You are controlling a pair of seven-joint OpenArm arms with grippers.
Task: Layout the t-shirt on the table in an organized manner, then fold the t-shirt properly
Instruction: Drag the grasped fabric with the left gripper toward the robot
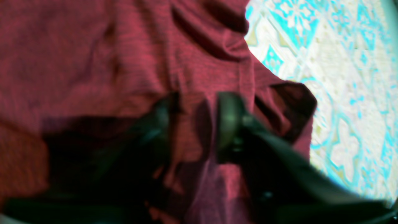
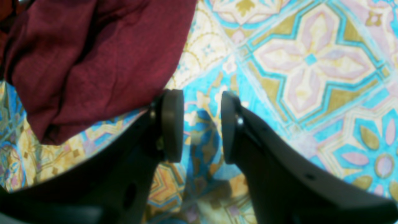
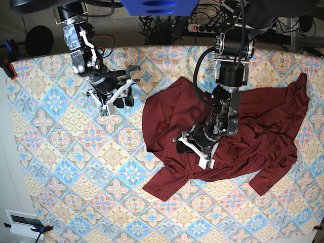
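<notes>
The left gripper (image 1: pixel 192 124) sits on the rumpled shirt (image 3: pixel 238 131), jaws part open astride a fold; the right gripper (image 2: pixel 202 124) hangs open and empty beside the shirt, over the table (image 3: pixel 61 167).

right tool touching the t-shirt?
Apart. Right wrist view: the right tool is open over bare table, and the t-shirt lies beside it.

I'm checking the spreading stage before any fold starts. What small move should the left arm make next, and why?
Probably close the left gripper on the ridge of t-shirt lying between its parted fingers, then draw it outward. The shirt lies crumpled and bunched on the table, so it needs flattening first. The right gripper hangs open over bare cloth beside the shirt's edge, holding nothing.
</notes>
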